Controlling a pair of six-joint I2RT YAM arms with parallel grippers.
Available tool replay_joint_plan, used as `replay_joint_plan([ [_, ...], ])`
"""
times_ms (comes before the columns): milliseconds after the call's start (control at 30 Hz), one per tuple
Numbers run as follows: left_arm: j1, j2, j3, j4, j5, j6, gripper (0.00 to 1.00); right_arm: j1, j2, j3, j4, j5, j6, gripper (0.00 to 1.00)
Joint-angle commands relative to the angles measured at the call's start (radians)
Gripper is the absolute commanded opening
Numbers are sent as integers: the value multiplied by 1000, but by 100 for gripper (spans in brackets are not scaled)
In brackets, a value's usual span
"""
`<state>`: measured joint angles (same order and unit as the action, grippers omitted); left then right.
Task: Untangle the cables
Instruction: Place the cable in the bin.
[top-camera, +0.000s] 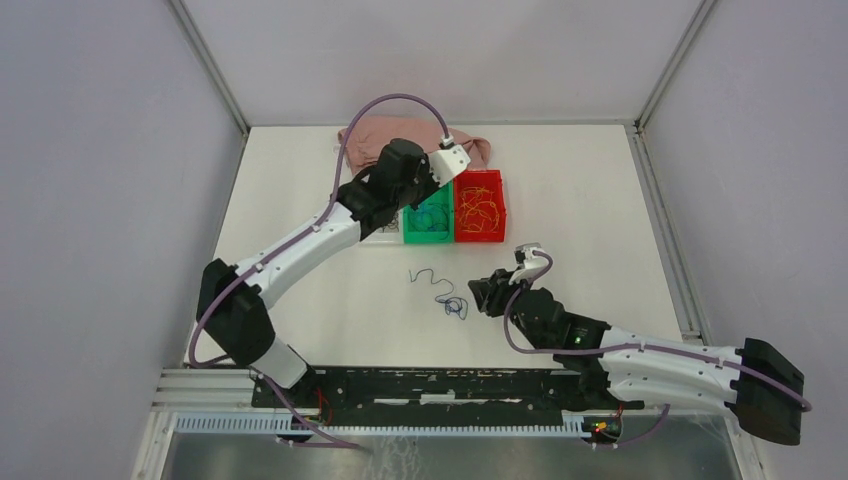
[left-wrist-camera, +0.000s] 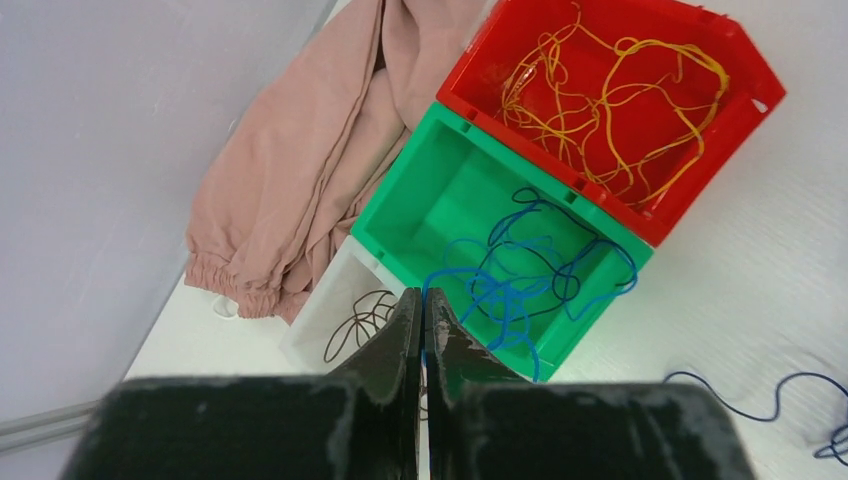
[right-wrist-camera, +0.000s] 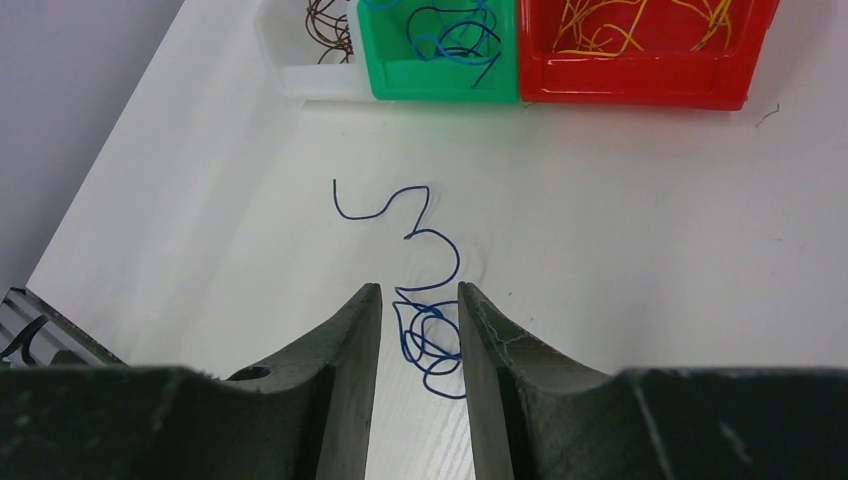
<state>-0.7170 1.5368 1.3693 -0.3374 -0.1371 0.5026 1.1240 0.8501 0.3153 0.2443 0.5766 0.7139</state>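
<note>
One loose blue cable (top-camera: 448, 300) lies curled on the table. My right gripper (right-wrist-camera: 418, 290) is open and well above the table, to the right of the cable's coil (right-wrist-camera: 430, 340), pointing towards it. My left gripper (left-wrist-camera: 421, 295) is shut above the seam between the white bin (left-wrist-camera: 320, 320) and the green bin (left-wrist-camera: 400, 190). A thin blue cable (left-wrist-camera: 470, 272) runs from its tips into the green bin's blue cables (left-wrist-camera: 520, 290). Yellow-orange cables (left-wrist-camera: 610, 100) lie in the red bin (left-wrist-camera: 720, 130). Dark brown cables (left-wrist-camera: 360, 320) lie in the white bin.
The three bins stand side by side at the back middle: the red bin (top-camera: 480, 236), the green bin (top-camera: 428, 238) and the white bin (top-camera: 385, 236). A pink cloth (top-camera: 375, 135) lies behind them. Grey walls enclose the table on three sides.
</note>
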Motion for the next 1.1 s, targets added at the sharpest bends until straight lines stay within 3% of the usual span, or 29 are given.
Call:
replay_joint_plan([
  [0,48,67,62,99,57,4,3,4,-19,30,-29,45,-8,41],
  [333,110,229,131,140,146,-15,3,4,-16,56,-76,78,-23,41],
  [867,136,368,33,175,122,11,3,-1,-6,99,-142,101,-27,42],
  [1067,131,401,-32,266,112,-4,3,-8,41,140,-194,46,-7,39],
])
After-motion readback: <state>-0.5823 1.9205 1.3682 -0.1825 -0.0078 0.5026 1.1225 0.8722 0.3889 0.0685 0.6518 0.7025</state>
